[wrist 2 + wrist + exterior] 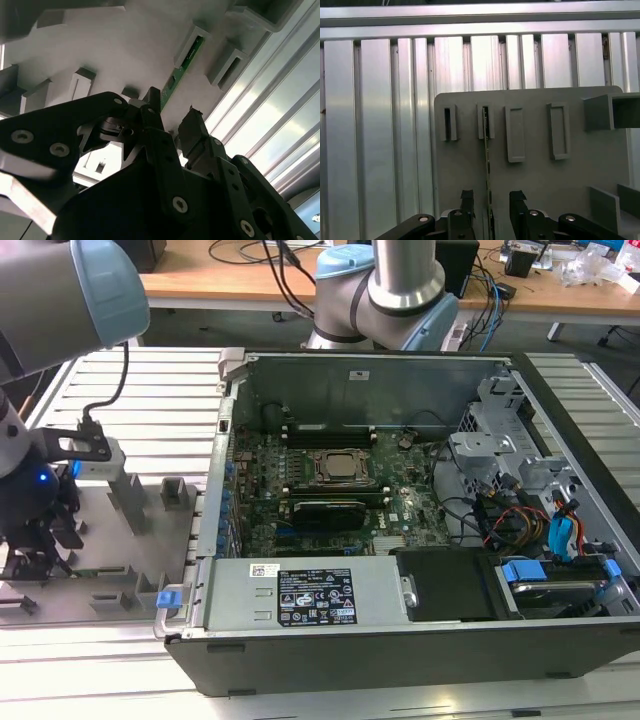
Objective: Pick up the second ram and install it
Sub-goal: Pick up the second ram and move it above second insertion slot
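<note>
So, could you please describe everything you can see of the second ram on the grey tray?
The second ram is a long, thin green board with small parts on its face. It stands on its long edge on the grey tray, with its far end seated in a slotted grey block. The open gripper straddles its near part, one finger on each side. In the first wrist view a gap shows on each side, so it is not gripped.

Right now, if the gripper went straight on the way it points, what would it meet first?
Likely the second ram, standing on edge in the grey tray, in line with the gap of the open gripper; its fingers would pass either side, then reach the tray. Depth is unclear.
</note>
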Action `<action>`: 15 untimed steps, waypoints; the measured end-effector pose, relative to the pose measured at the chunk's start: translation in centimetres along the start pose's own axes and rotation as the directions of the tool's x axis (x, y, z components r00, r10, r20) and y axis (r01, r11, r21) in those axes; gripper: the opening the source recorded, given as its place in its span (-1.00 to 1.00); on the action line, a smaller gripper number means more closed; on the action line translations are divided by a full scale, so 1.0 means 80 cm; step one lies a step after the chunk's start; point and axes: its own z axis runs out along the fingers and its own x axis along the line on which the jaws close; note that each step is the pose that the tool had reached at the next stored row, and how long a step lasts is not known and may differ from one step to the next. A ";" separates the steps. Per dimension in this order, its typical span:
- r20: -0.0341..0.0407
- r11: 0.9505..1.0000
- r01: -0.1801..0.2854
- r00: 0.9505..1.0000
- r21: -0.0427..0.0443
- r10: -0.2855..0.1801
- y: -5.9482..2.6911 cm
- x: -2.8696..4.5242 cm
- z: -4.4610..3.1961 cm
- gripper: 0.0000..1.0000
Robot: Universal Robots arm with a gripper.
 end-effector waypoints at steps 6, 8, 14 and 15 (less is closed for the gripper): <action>-0.001 1.000 0.030 1.000 -0.001 -0.030 0.005 0.0027 0.0237 -0.15; -0.001 1.000 0.030 1.000 0.000 -0.030 0.008 0.0029 0.0287 -0.15; -0.009 1.000 0.023 1.000 0.000 -0.023 0.013 0.0034 0.0385 -0.15; -0.008 1.000 0.023 1.000 0.000 -0.023 0.013 0.0033 0.0387 -0.15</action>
